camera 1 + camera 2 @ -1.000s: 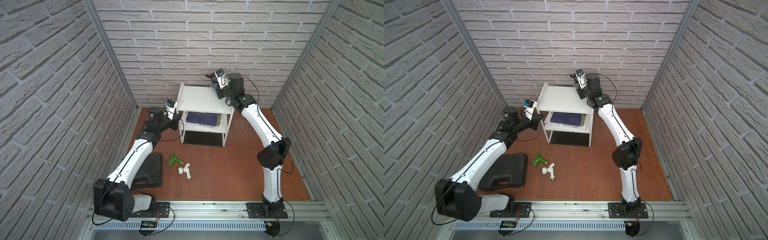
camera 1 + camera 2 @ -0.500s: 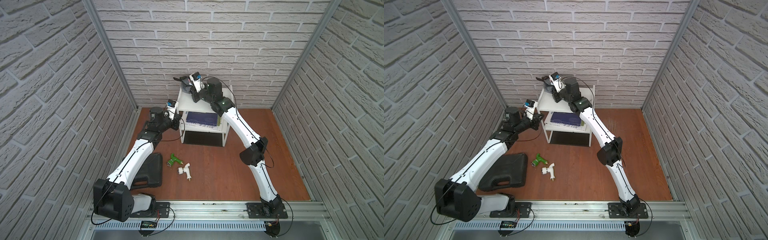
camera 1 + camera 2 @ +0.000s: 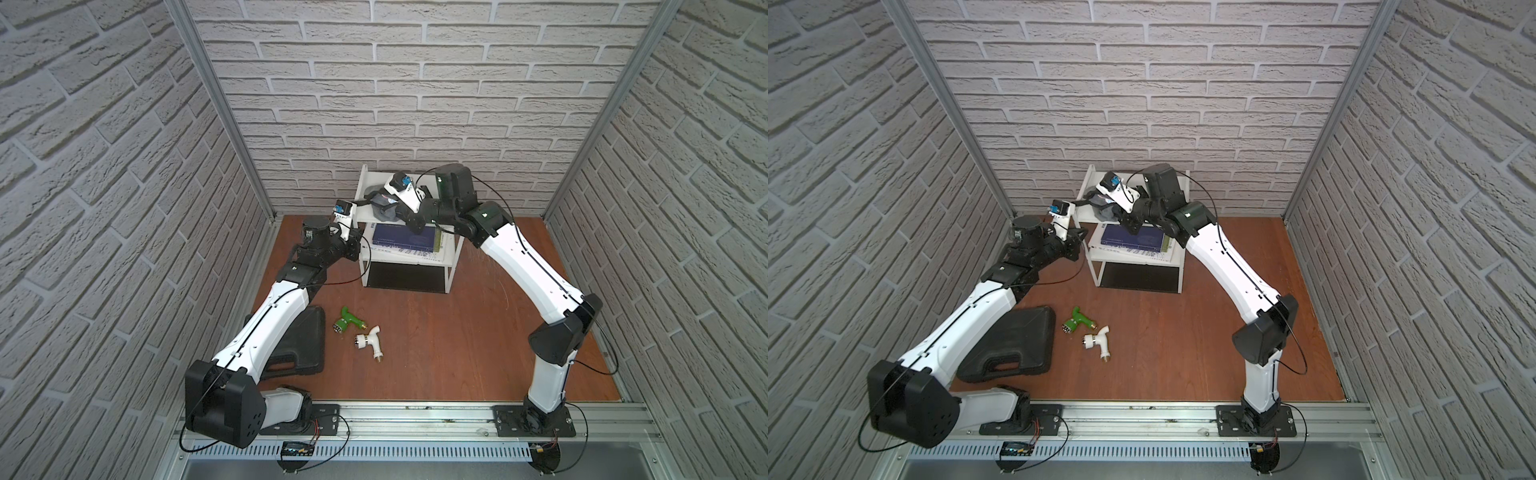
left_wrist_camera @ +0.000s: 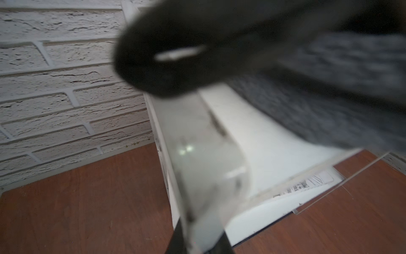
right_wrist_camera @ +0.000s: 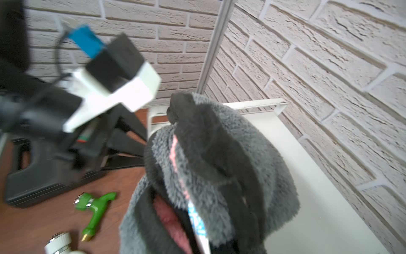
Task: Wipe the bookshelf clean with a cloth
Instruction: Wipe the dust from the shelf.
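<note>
The right gripper (image 5: 211,167) is clenched on the cloth (image 3: 384,205), bunched on the top tier of the bookshelf (image 3: 362,187) near its left end: the wiping stroke looks under way. The left gripper (image 3: 360,203), jaws closed, seems braced against the shelf's left edge; whether it pinches that edge I cannot tell. Next, I'd guess, the cloth must be dragged back across with steady downward pressure

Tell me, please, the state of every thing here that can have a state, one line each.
cloth: bunched, held on the top tier.
bookshelf: upright, books lying flat on its middle tier.
right gripper: shut on the cloth.
left gripper: shut, at the shelf's top edge.
black case: closed, flat on the floor.
green nozzle: lying on its side.
white nozzle: lying on its side.
</note>
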Motion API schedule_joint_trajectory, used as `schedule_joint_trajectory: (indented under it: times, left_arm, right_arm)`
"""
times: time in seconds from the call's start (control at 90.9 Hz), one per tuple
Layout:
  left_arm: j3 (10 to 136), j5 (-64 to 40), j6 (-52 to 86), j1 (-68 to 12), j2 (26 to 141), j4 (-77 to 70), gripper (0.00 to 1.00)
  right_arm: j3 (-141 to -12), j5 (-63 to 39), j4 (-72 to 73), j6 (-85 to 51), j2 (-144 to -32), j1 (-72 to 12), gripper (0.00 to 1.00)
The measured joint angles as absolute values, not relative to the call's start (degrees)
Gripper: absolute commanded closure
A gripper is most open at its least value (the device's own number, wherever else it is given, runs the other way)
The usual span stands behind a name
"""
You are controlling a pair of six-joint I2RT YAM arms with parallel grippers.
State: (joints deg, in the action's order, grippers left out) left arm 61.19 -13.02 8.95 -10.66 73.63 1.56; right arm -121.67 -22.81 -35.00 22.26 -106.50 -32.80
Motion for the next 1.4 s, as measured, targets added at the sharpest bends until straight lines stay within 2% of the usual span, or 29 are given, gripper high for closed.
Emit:
schedule_joint_trajectory:
  times: [0.121, 0.297, 0.506, 0.605, 0.693, 0.902, 1.188, 1.397]
  left_arm:
    - [60.01, -11.97, 9.76, -11.68, 73.32, -0.54, 1.0]
    - [59.7, -11.46, 10.35, -11.86, 73.3, -1.32, 1.0]
    - [59.37, -10.37, 10.46, -11.92, 73.06, -1.63, 1.0]
    - [59.0, -10.0, 10.7, -11.92, 72.77, -1.83, 1.0]
    - [59.0, -10.17, 10.55, -11.97, 72.79, -1.89, 1.0]
    - [59.02, -10.66, 10.55, -11.99, 72.79, -1.85, 1.0]
    - [59.02, -11.35, 10.35, -11.99, 72.79, -1.76, 1.0]
    - [59.7, -11.51, 10.2, -11.44, 72.79, -0.38, 1.0]
  right_arm:
    - [-121.6, -24.51, -36.05, 20.49, -105.65, -34.96, 0.97]
    - [-118.74, -15.99, -36.86, 17.93, -104.42, -36.64, 0.97]
    - [-100.79, -8.12, -35.94, 16.19, -89.49, -29.71, 0.97]
    - [-96.84, -3.33, -35.35, 14.98, -83.92, -25.74, 0.97]
    - [-96.53, 0.58, -34.02, 13.23, -83.44, -24.49, 0.97]
    - [-103.09, 13.72, -33.15, 8.95, -91.13, -26.17, 0.97]
    - [-123.5, 34.13, -34.87, 9.93, -110.13, -26.81, 0.97]
    - [-139.72, 40.49, -34.94, 11.42, -123.48, -26.74, 0.97]
